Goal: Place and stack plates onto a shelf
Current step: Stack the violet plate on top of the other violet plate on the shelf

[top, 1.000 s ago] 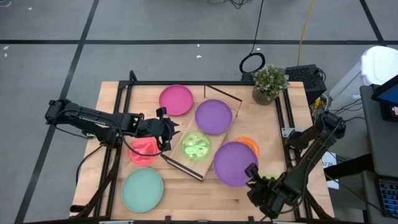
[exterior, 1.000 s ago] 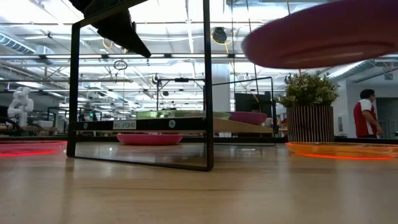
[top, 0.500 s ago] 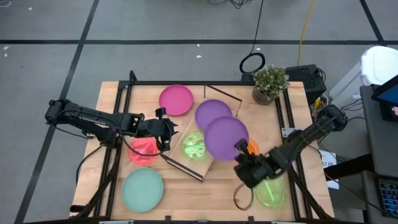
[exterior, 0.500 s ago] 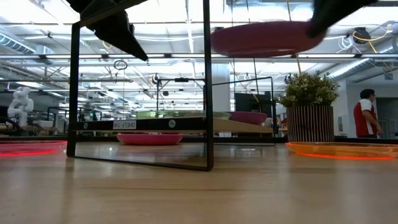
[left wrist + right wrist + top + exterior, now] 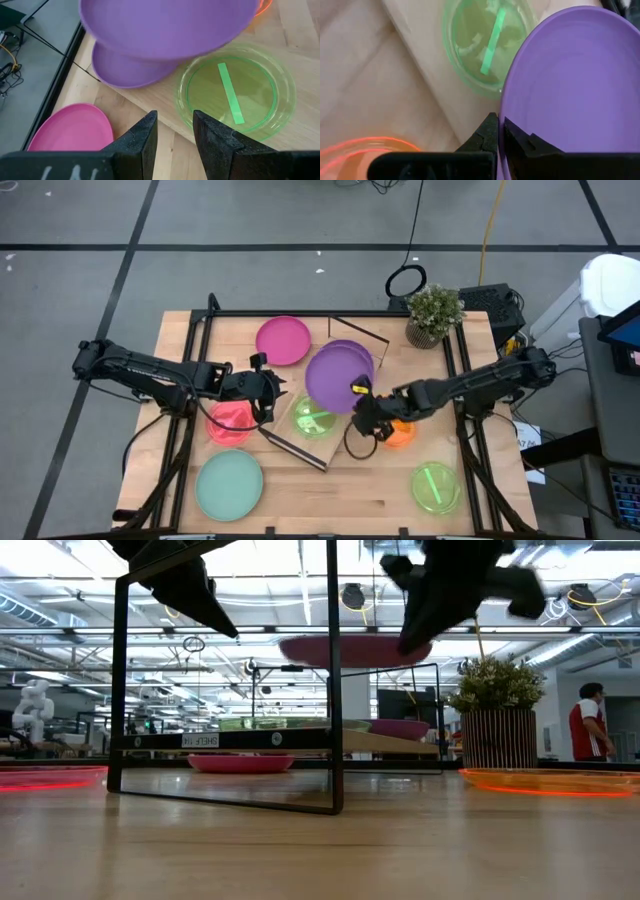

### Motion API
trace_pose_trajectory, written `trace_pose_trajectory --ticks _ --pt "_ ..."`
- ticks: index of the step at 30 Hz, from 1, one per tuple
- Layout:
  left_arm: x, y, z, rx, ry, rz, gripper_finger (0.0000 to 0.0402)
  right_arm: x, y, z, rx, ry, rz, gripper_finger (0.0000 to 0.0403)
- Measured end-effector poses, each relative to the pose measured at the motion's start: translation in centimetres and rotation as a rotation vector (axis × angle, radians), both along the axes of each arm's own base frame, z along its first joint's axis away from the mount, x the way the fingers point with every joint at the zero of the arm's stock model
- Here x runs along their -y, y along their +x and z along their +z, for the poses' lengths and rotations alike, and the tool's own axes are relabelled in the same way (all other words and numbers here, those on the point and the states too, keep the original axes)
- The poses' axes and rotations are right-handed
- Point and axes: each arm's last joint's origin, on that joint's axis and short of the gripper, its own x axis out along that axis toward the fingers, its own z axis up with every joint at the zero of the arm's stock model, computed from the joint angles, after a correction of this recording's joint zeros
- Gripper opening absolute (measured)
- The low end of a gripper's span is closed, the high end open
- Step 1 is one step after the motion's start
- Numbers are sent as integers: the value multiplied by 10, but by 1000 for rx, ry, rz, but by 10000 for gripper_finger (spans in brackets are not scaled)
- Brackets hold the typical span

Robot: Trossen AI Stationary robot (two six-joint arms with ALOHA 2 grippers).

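Right claw (image 5: 362,402) is pinched tight on the rim of a purple plate (image 5: 336,378), holding it in the air over the second purple plate (image 5: 125,67) already lying on the shelf (image 5: 345,423), mid-counter toward the far edge. A lime plate (image 5: 313,418) sits on the shelf beside them. To stack cleanly: centre over the lower plate, level it, lower until the rims nest, then release. Left claw (image 5: 268,393) hangs near the shelf's left end, fingers slightly parted, holding nothing.
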Motion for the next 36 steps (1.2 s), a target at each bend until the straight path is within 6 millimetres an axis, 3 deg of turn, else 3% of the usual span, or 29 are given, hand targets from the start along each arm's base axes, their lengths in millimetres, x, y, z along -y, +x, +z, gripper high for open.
trace_pose_trajectory --ticks 10,18,36 --pt "0 0 0 3 -10 10 131 40 2 -29 15 14 -23 0" --pt "0 0 0 7 -22 20 131 60 -3 -45 -1 39 -41 1" --pt "0 0 0 10 -32 29 131 68 -5 -49 1 48 -78 4"
